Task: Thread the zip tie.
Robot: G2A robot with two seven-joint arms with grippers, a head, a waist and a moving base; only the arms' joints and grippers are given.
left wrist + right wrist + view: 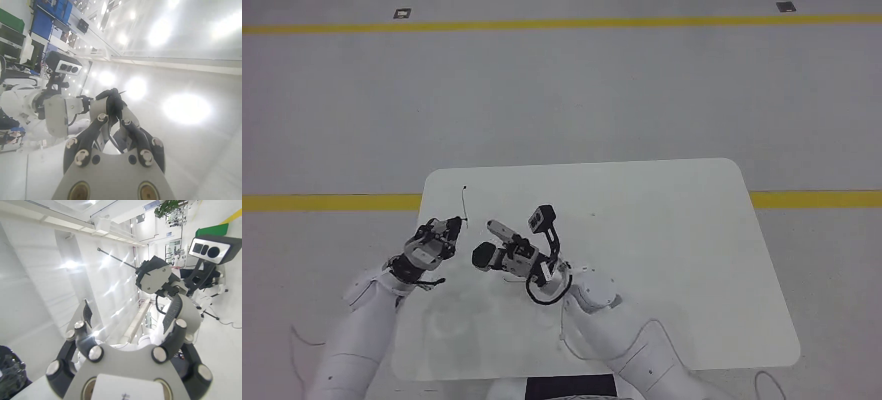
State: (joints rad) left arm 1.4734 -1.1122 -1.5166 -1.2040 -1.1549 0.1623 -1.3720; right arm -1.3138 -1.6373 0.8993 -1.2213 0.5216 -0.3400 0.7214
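A thin black zip tie [463, 204] sticks up from my left gripper [449, 231] over the table's left part, its head end toward the far edge. In the left wrist view the left gripper [113, 101] is shut on the zip tie [122, 92], and a short end pokes past the fingertips. My right gripper [485, 243] hovers close beside it, open and holding nothing. In the right wrist view the right gripper [128, 311] is spread wide. Beyond it the left gripper [153, 276] holds the zip tie [115, 257], which slants away to its small square head.
The white table [662, 210] with rounded corners carries nothing else; its middle and right are bare. Grey floor with yellow lines [812, 199] surrounds it. Both arms stand close together near the table's left front.
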